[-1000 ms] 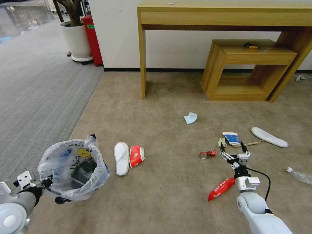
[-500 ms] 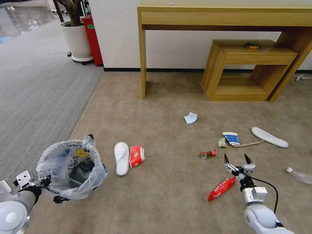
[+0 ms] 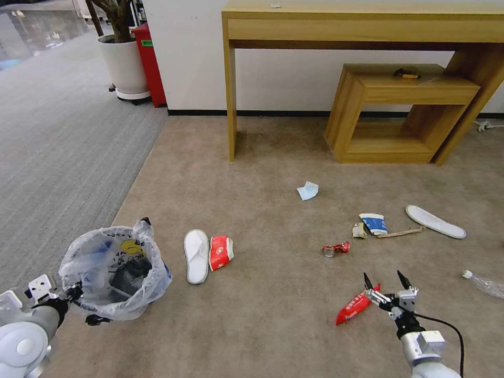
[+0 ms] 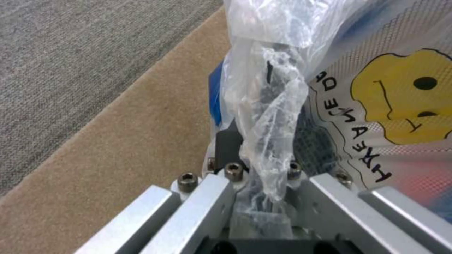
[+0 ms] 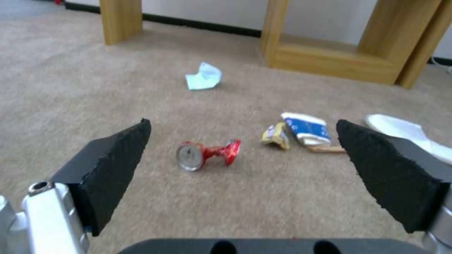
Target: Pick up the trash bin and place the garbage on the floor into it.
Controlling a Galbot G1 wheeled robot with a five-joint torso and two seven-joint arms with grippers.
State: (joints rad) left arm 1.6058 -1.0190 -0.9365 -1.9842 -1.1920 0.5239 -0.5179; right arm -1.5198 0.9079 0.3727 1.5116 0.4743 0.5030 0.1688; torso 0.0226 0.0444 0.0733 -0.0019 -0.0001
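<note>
A: Head view first. Our left gripper (image 3: 79, 299) pinches the rim of the trash bin (image 3: 113, 273) at our lower left, bin held just off the floor (image 3: 262, 315). Risk we see: the hold is on rim plus thin bag, so the bin could tip or slide out if we swing it.

B: Agreed. Our right gripper (image 3: 387, 286) hangs well above the carpet, jaws spread wide, empty. The red wrapper (image 3: 357, 307) lies on the floor well below its left fingertip, not touching. Crushed can (image 3: 335, 249) sits farther ahead, paper cup (image 3: 374, 223) and stick (image 3: 400, 232) beyond that, slipper (image 3: 434, 221) to the right, bottle (image 3: 483, 283) at the right edge.

A: Left wrist view: bag (image 4: 263, 116) bunched between the fingers, pressed tight on it. We judge the plastic could tear or slip.

B: Right wrist view: pads (image 5: 113, 165) wide apart, can (image 5: 207, 155) centred between them but well ahead, tissue (image 5: 203, 76) farther still. The wrapper lies well below the wrist; we may overshoot it, or push the flat foil along the pile instead of gripping it
</note>
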